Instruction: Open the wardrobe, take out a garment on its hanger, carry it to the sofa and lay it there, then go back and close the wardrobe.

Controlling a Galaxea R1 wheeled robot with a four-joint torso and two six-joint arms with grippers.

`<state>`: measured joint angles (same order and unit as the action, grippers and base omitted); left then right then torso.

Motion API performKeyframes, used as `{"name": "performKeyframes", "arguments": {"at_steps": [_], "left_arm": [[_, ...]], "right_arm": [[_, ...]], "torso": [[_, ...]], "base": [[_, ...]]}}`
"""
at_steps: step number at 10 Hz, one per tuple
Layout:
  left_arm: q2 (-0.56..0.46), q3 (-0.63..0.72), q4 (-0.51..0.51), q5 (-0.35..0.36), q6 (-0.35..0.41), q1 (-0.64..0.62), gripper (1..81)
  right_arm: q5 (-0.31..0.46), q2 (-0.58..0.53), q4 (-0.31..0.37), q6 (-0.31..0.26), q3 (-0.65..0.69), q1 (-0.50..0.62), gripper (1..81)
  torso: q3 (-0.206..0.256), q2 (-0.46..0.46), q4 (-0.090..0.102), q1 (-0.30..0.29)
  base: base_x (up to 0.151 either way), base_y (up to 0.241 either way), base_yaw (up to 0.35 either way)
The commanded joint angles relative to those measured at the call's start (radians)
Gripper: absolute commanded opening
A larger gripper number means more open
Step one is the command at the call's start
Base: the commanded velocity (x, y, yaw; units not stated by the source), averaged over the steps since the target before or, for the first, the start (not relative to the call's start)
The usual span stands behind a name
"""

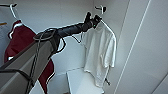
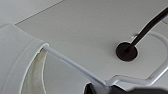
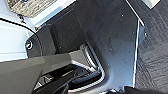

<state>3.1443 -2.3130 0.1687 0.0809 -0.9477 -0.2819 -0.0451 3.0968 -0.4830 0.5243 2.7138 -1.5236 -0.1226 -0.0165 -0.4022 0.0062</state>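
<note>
Inside the open tall white wardrobe (image 1: 140,47), a maroon jacket with white trim (image 1: 18,45) hung at the left. The left gripper (image 1: 93,21) reached up to the slim white plastic hanger (image 2: 75,66), its fingers apparently clamped on the hanger's neck. The plain white thin T-shirt (image 1: 100,52) hung just below it, long axis vertical, hem downward, hook toward a dark round fitting (image 2: 126,51). Done well, the lift should go straight up, then clear outward. The right gripper's fingers were open.

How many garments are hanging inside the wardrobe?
2: the white T-shirt hangs on the right, at the left tool; the maroon jacket hangs on the left, partly behind the arm. Others may be hidden.
</note>
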Motion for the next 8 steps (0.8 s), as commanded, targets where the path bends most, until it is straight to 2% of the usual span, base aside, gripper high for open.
{"name": "performKeyframes", "arguments": {"at_steps": [1,3,6,7,8], "left_arm": [[-0.030,0.125,-0.044,0.059,0.040,-0.279,1.0],[-0.119,0.200,-0.044,0.057,0.038,-0.311,1.0],[-0.182,0.250,-0.043,0.054,0.030,-0.329,1.0],[-0.194,0.262,-0.044,0.050,0.032,-0.331,1.0],[-0.216,0.270,-0.046,0.047,0.032,-0.326,1.0]], "right_arm": [[0.045,-0.001,0.003,0.003,-0.002,0.032,81.1],[0.045,-0.002,0.004,0.002,-0.003,0.030,81.1],[0.044,-0.002,0.001,0.002,-0.002,0.030,81.1],[0.044,-0.002,0.001,0.002,-0.002,0.030,81.1],[0.044,-0.002,0.001,0.002,-0.002,0.030,81.1]], "torso": [[0.000,0.000,0.000,0.000],[0.000,0.000,0.000,0.001],[-0.001,0.000,0.000,0.001],[0.000,0.000,0.053,0.001],[0.000,0.000,0.097,0.000]], "base": [[0.000,0.000,0.000],[0.000,0.000,0.000],[0.000,0.000,0.000],[0.000,0.000,0.000],[0.000,0.000,0.000]]}}
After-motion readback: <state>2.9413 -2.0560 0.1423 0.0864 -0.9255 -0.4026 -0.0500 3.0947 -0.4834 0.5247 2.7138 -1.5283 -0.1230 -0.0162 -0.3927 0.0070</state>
